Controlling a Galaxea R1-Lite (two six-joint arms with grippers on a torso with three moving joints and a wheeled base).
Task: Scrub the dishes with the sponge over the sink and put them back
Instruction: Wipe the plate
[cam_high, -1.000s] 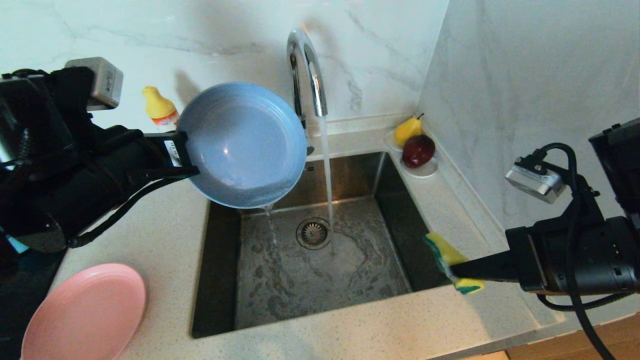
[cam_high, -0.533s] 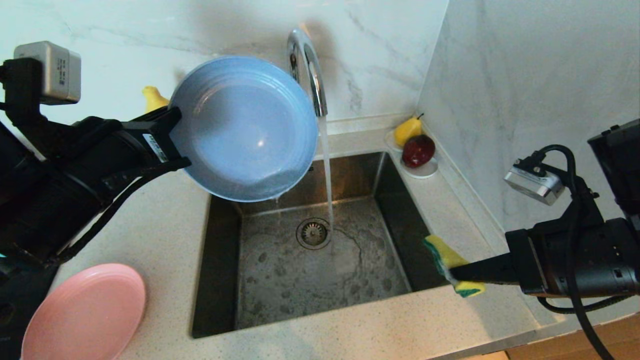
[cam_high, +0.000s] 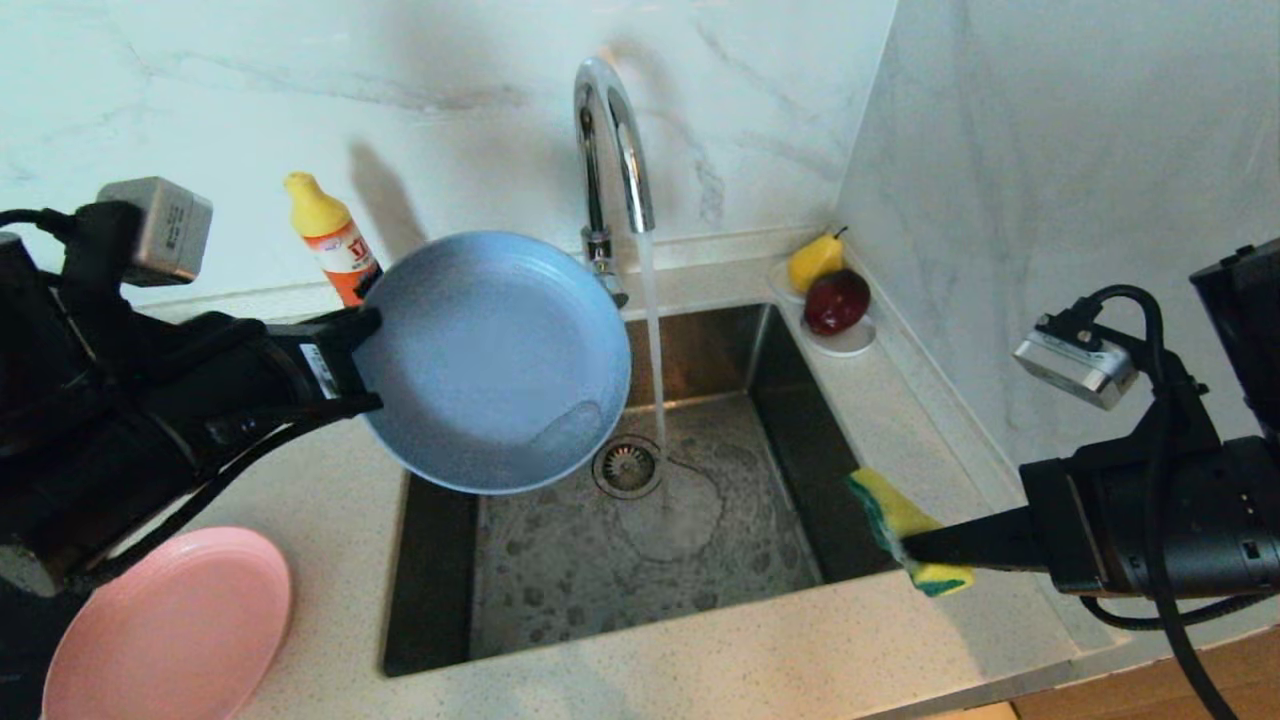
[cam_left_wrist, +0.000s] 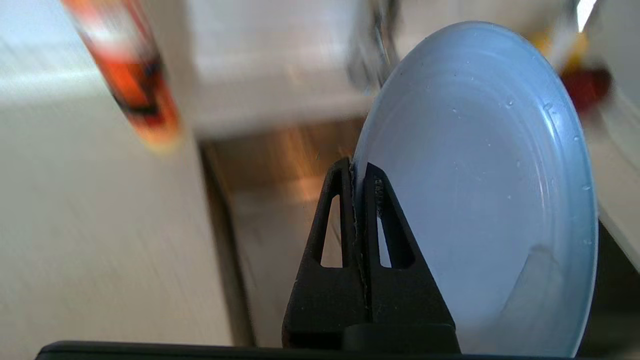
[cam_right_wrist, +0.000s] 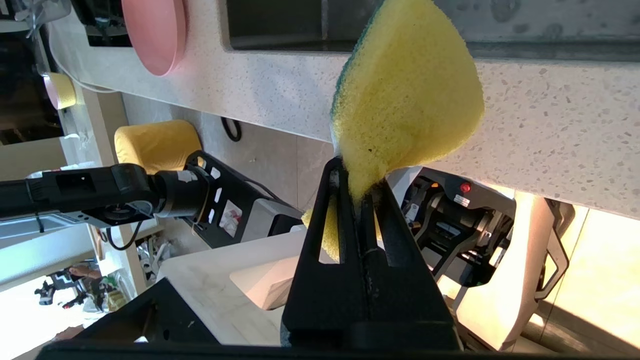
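My left gripper (cam_high: 362, 360) (cam_left_wrist: 358, 172) is shut on the rim of the light-blue plate (cam_high: 500, 358) (cam_left_wrist: 480, 190), held tilted above the left back part of the sink (cam_high: 560, 590), with a little water pooled low in it. My right gripper (cam_high: 905, 545) (cam_right_wrist: 359, 187) is shut on the yellow sponge (cam_high: 900, 520) (cam_right_wrist: 405, 95) with its green side, above the sink's right front corner. The pink plate (cam_high: 170, 625) (cam_right_wrist: 155, 32) lies on the counter at the front left. The bowl is out of view.
Water runs from the curved chrome tap (cam_high: 610, 140) down beside the drain strainer (cam_high: 627, 466). An orange bottle with a yellow cap (cam_high: 330, 240) stands at the back wall. A white saucer (cam_high: 848, 342) with a pear and a red fruit sits at the back right corner.
The left arm raised the blue plate toward the tap, then lowered it over the sink and tipped it flatter; the bottle shows again. The right gripper and the sponge have stayed put.
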